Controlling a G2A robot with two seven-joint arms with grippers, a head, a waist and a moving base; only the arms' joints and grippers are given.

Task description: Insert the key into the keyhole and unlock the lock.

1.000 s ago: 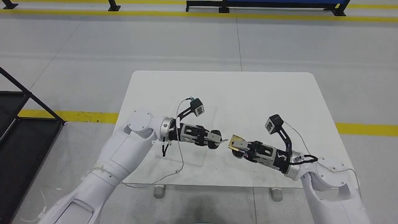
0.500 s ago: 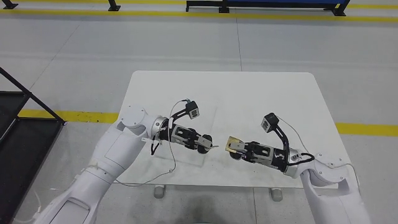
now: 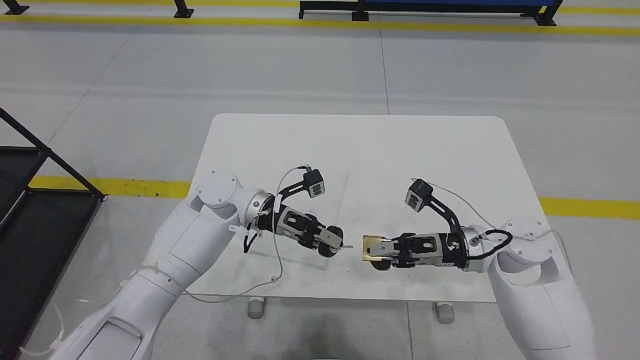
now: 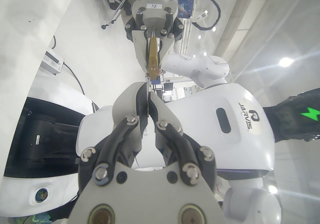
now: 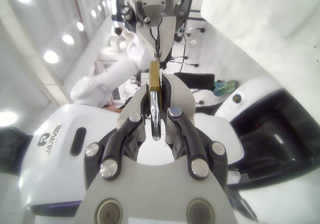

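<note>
The left gripper is closed on the key, pinching the bow flat between its pads so that only the thin blade projects; the right gripper is clamped on the brass lock across its two broad faces, with the chrome shackle lying back between the fingers toward the wrist. Both items are held in the air above the near edge of the white table, between the two arms; the blade points at the end face of the lock that carries the keyhole, and its tip stands just beside that face; whether it touches cannot be told. Handling assessment: the lock is probably dense, rigid and smooth-sided, so a grip across the flat faces, as present, should resist twisting better than a grip on the edges; the shackle must be left free to spring. The key is likely light, stiff along its length but thin, and liable to pivot in the pads under side load; hold it by the bow only, blade fully exposed. The next step calls for blade and keyway in line, and matched in roll, before any push; off-axis force could tilt the key or let the lock slip.
</note>
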